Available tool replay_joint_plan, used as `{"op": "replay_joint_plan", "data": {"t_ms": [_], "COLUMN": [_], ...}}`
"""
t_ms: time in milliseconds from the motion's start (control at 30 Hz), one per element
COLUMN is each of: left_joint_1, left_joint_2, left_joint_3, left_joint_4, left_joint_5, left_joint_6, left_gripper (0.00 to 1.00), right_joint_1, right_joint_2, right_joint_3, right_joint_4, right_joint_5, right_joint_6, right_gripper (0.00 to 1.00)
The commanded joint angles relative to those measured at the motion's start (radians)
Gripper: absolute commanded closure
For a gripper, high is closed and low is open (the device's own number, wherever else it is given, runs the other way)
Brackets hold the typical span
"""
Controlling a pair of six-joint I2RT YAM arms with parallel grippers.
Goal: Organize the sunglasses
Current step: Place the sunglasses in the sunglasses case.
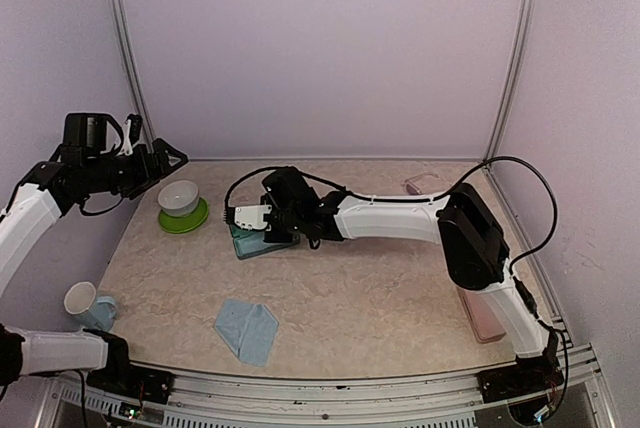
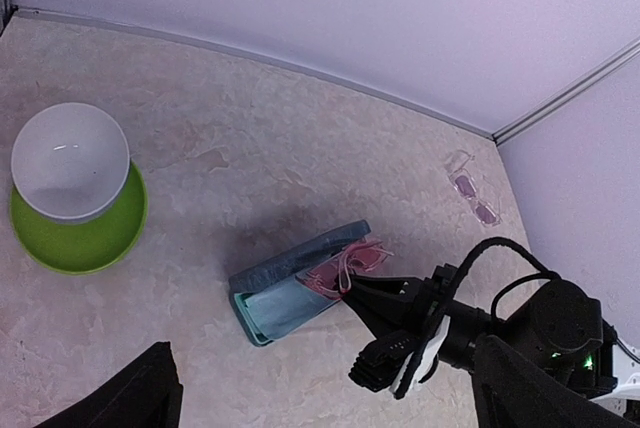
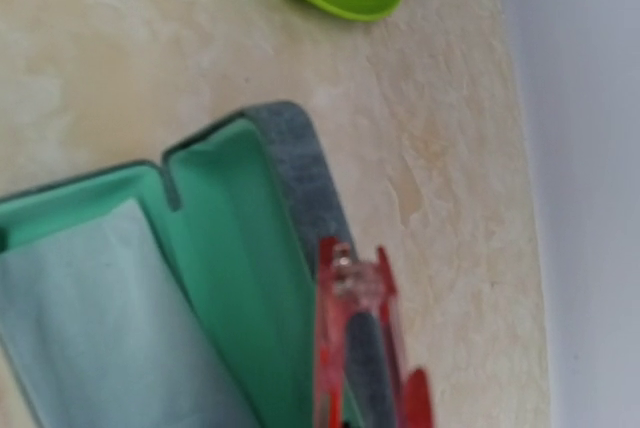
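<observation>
At case (image 3: 302,173) rim, pink-red sunglasses (image 3: 338,348)

The thin translucent pink-red sunglasses (image 2: 352,260) are folded, their arms lying alongside the lenses. They sit tilted over the long rim of an open blue-grey case with mint-green lining (image 2: 296,290), pinched at one end by the right gripper (image 2: 352,290). From the right wrist, their glossy red frame (image 3: 350,348) juts across the case's grey edge. The pale clear-framed sunglasses with purplish-pink lenses (image 2: 472,191) lie flat on the beige marbled tabletop (image 1: 380,298), well apart, near the far right corner (image 1: 425,185).
</observation>
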Motion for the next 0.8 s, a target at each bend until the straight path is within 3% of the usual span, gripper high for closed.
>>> {"op": "replay_joint_plan", "data": {"t_ms": [0, 767], "left_joint_1": [0.006, 0.006], "left_joint_2": [-0.035, 0.003], "left_joint_3": [-0.028, -0.007], "left_joint_4": [-0.012, -0.026], "left_joint_5": [0.002, 0.028], "left_joint_6": [-0.010, 0.007], "left_gripper": [0.01, 0.01], "right_joint_1": [-0.006, 0.025], "right_joint_2": [0.040, 0.138], "right_joint_3": [0.033, 0.086], "right_joint_4": [0.027, 0.035], "right_joint_5": [0.003, 0.021], "right_joint_6": [0.012, 0.063], "right_gripper": [1.00, 1.00]}}
